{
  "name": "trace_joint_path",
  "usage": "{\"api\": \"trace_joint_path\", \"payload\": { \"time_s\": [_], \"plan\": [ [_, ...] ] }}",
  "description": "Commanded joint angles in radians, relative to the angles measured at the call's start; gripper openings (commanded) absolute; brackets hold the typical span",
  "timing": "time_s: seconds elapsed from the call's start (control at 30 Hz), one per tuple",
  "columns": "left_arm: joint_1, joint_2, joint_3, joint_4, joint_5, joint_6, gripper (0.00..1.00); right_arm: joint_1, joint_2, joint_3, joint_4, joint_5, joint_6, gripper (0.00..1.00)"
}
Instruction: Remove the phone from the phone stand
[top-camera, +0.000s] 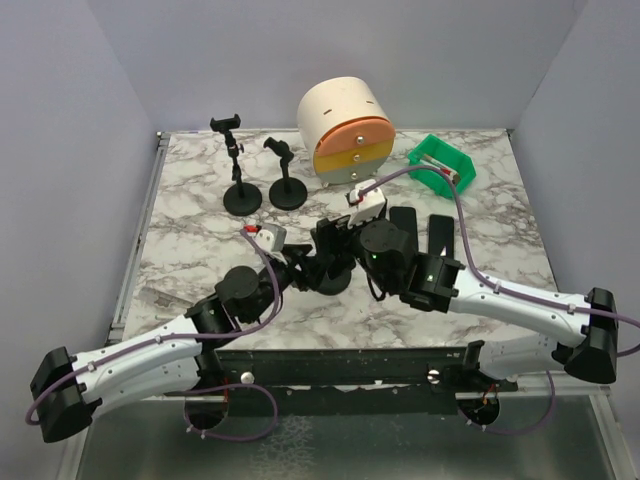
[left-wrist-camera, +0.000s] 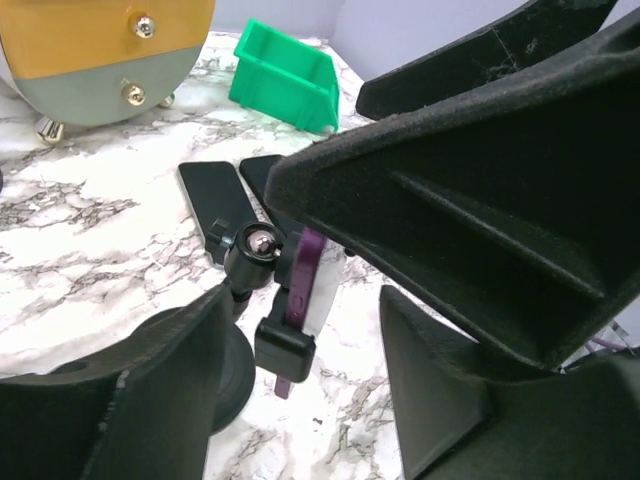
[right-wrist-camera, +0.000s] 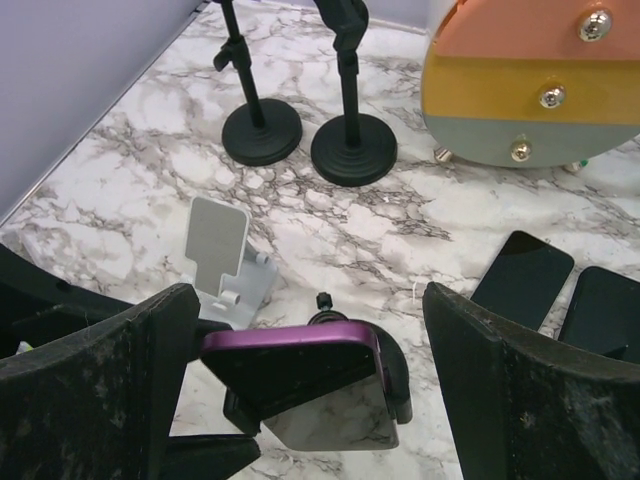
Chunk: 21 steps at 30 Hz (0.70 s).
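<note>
Where two round-based rear stands (right-wrist-camera: 262, 130) (right-wrist-camera: 353, 150) rise at the left of the veined marble desk (right-wrist-camera: 120, 170), one small white stand (right-wrist-camera: 225, 255) sits nearer. At centre, the left hand (left-wrist-camera: 300, 310) holds its fingers apart around a black stand (left-wrist-camera: 258, 245) clamping one glossy purple phone (right-wrist-camera: 290, 365), which the right hand (right-wrist-camera: 310, 300) flanks with matte fingers spread wide. Right: one striped drum (top-camera: 345, 130), two flat dark phones (right-wrist-camera: 520, 275) (right-wrist-camera: 600, 310), one green plastic bin (top-camera: 442, 163).

Phone (right-wrist-camera: 290, 360): glossy purple shell, mirror-smooth face. Stand (left-wrist-camera: 248, 262): matt black plastic. Table (right-wrist-camera: 330, 230): smooth marble-look top; bin (left-wrist-camera: 285, 75) glossy green plastic.
</note>
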Motion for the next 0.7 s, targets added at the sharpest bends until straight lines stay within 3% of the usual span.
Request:
{"api": "trace_joint_path", "payload": {
  "time_s": [0.0,0.17,0.3,0.43,0.67],
  "plan": [
    [-0.009,-0.094,0.053,-0.070,0.031,0.036,0.67,0.011,-0.041,0.025,-0.099,-0.056,0.008,1.00],
    [-0.009,-0.286,0.082,-0.314,-0.021,0.099,0.98,0.012,-0.108,0.006,-0.153,-0.137,-0.032,1.00],
    [-0.009,-0.448,0.084,-0.439,-0.097,0.174,0.99,0.013,-0.133,-0.026,-0.166,-0.183,-0.071,1.00],
    [-0.009,-0.577,0.042,-0.461,-0.208,0.188,0.99,0.014,-0.102,-0.017,-0.167,-0.200,-0.075,1.00],
    [-0.009,-0.647,0.021,-0.483,-0.272,0.178,0.99,0.014,-0.041,-0.034,-0.079,-0.117,-0.080,1.00]
  ]
}}
